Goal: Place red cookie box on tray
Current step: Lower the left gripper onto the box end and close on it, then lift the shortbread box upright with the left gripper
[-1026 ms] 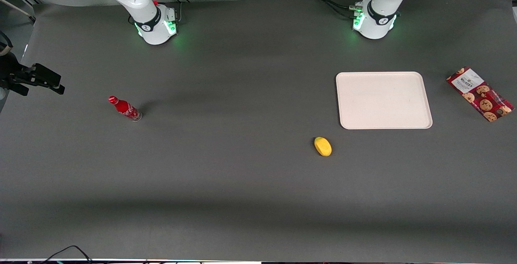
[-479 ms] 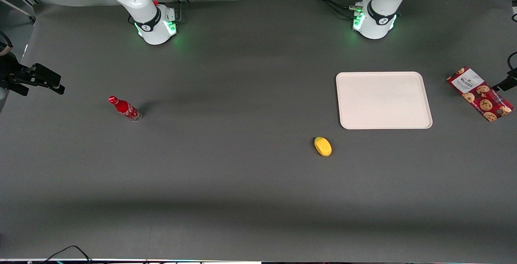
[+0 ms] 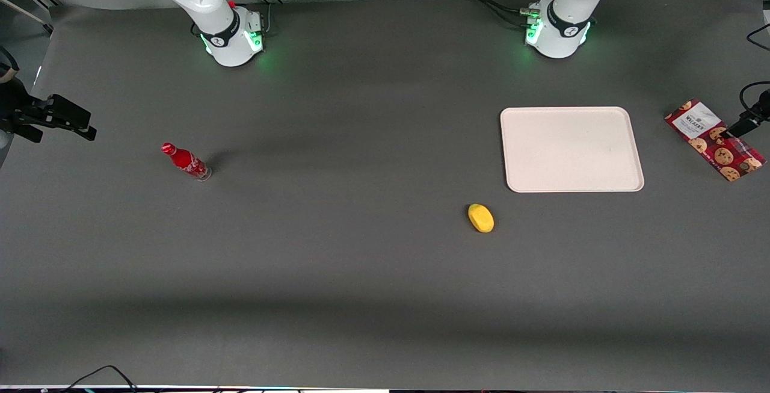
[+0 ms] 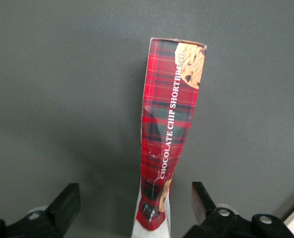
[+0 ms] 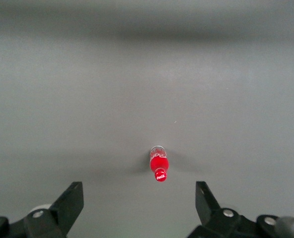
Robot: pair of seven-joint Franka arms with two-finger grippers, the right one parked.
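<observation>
The red cookie box [image 3: 723, 154] stands on its long narrow side on the dark table toward the working arm's end, apart from the tray and beside the table's edge. Its tartan side and cookie picture fill the left wrist view [image 4: 169, 129]. My left gripper [image 3: 743, 123] hangs just above the box's middle, coming in from the table's end. It is open [image 4: 135, 197], its two black fingers [image 4: 67, 201] standing wide on either side of the box without touching it. The cream-white tray [image 3: 571, 149] sits empty between the box and the table's middle.
A yellow lemon-like object [image 3: 480, 218] lies nearer the front camera than the tray. A small red bottle [image 3: 185, 161] lies toward the parked arm's end and also shows in the right wrist view [image 5: 158, 167].
My left gripper has come into the front view from the working arm's end and moved over the cookie box. Box, tray, bottle and yellow object have not moved.
</observation>
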